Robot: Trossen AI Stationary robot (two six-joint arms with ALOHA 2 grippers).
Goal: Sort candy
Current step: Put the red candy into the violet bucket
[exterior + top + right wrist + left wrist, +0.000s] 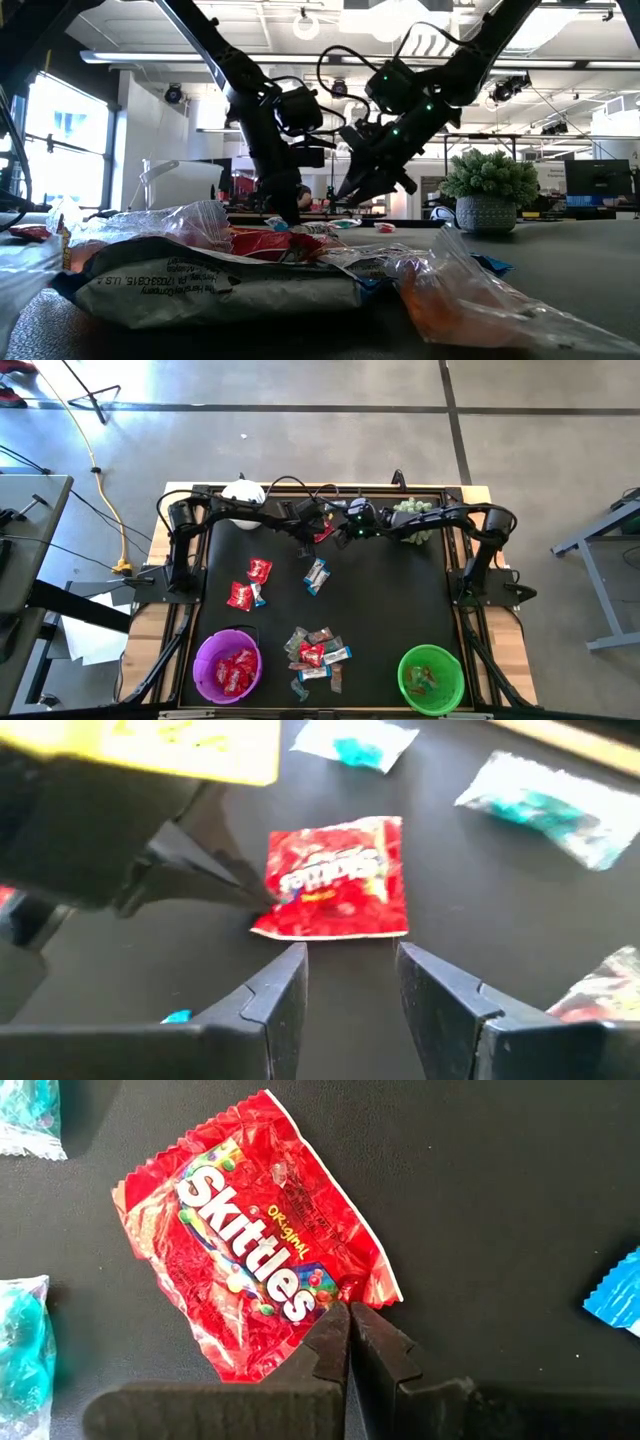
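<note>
Skittles packet (pixel 255 1255) flat on black table (pixel 390 610), far edge, centre. Left end effector (pixel 350 1315) closed, fingertips pinching packet corner. Right end effector (pixel 350 965) open, jaws apart, just beside same packet, not touching. Remaining candy (pixel 315 655) loose near purple bowl (pixel 228 665) and green bowl (pixel 431 678).

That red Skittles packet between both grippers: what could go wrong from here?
1. The left gripper is shut on only a corner of the shiny red Skittles packet; the slick wrapper may slip out when lifted.
2. The right gripper hangs open close by, facing the same packet; the two could collide.
</note>
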